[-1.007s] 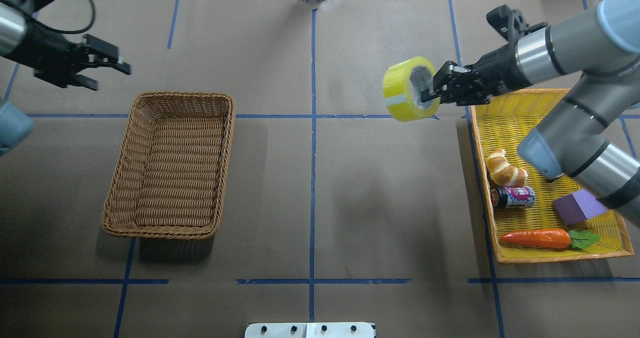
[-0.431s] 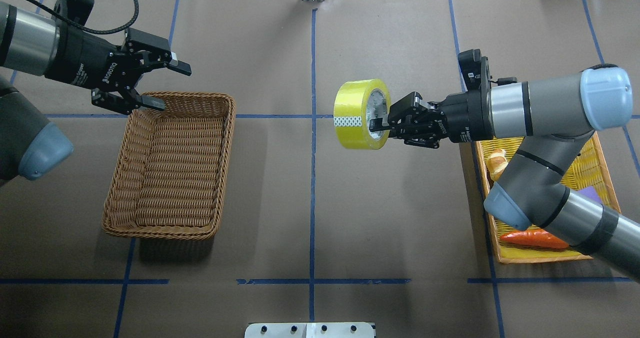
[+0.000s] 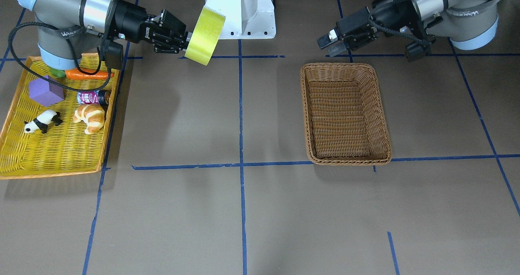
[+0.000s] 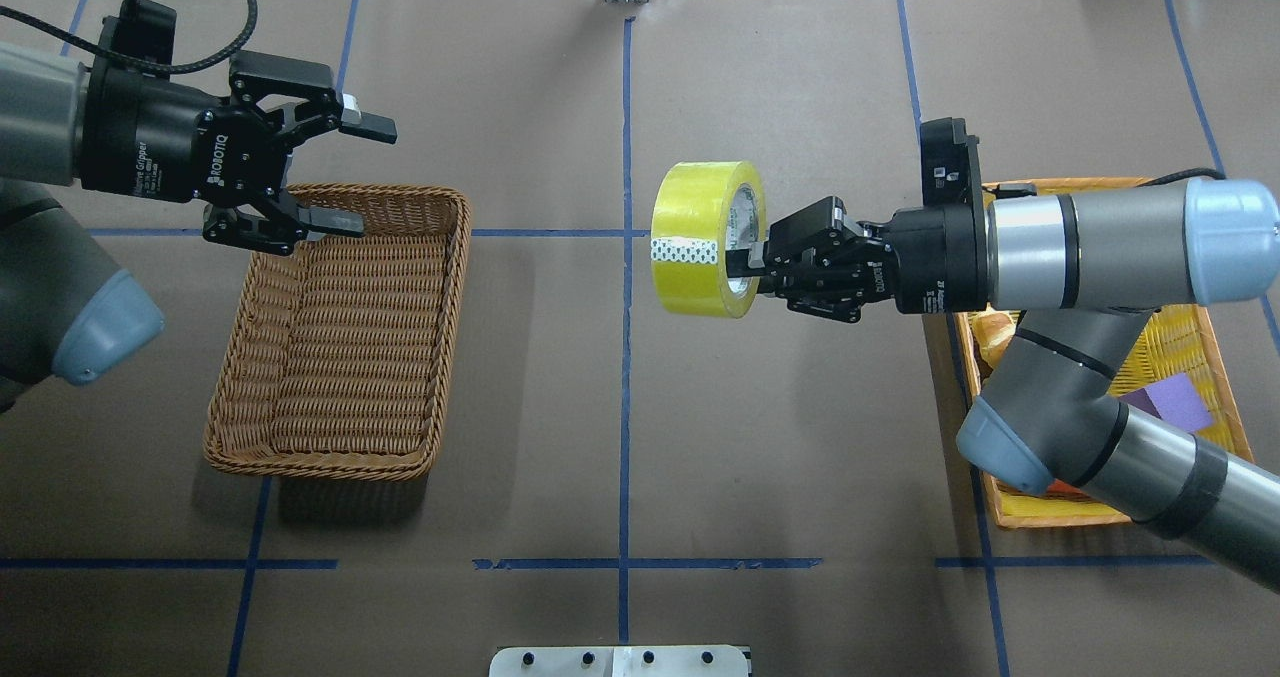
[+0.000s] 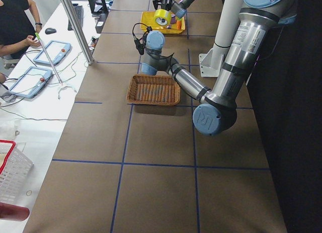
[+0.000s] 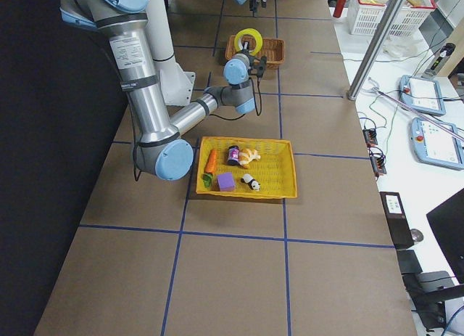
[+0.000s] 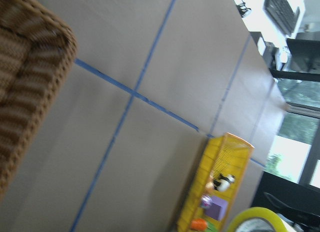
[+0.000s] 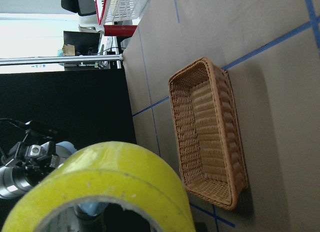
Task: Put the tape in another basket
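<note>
Tape (image 4: 705, 239) hangs in the air on edge over the table's centre line, well apart from the basket (image 4: 452, 287) on the left. It is also clear of the yellow tray (image 3: 53, 153) on the right. Your right gripper (image 4: 745, 260) is clenched on the roll's wall, with one finger inside the core and one outside.

Your left gripper (image 4: 366, 179) hovers with its fingers spread and nothing in them, above the basket's far corner. That reads as a hand-over being set up.

To do it well, I'd carry the roll leftward at this height and offer the free side of the ring to the spread fingers. Let them clamp the wall before the right lets go — never both slack at once. A roll on edge will likely run, so lower it well into the basket and lay it flat before releasing.
</note>
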`<state>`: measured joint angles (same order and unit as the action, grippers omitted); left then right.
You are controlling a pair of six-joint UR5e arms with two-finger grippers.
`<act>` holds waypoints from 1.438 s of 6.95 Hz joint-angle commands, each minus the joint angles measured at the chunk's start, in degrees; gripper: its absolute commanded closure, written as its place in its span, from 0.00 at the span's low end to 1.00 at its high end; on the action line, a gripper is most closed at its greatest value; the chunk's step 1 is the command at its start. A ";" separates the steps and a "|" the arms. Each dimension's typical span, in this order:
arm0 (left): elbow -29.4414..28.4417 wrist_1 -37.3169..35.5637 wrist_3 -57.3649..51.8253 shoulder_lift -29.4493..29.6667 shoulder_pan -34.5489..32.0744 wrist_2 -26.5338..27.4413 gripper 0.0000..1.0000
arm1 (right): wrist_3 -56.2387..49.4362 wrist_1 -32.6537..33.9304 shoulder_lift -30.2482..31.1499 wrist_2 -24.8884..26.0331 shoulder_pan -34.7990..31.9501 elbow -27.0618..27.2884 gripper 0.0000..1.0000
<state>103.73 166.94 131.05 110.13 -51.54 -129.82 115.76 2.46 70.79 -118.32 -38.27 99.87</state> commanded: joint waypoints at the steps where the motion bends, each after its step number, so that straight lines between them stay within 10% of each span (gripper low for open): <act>1: 1.64 9.96 12.01 0.00 7.20 13.38 0.00 | 0.61 -1.41 -0.47 1.51 3.98 1.28 1.00; 10: 3.15 9.81 13.45 4.40 22.08 23.64 0.00 | 0.08 -1.41 -1.00 1.69 11.38 3.75 1.00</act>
<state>106.89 176.93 144.50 114.32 -30.64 -106.57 115.84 1.05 69.85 -116.65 -27.15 103.76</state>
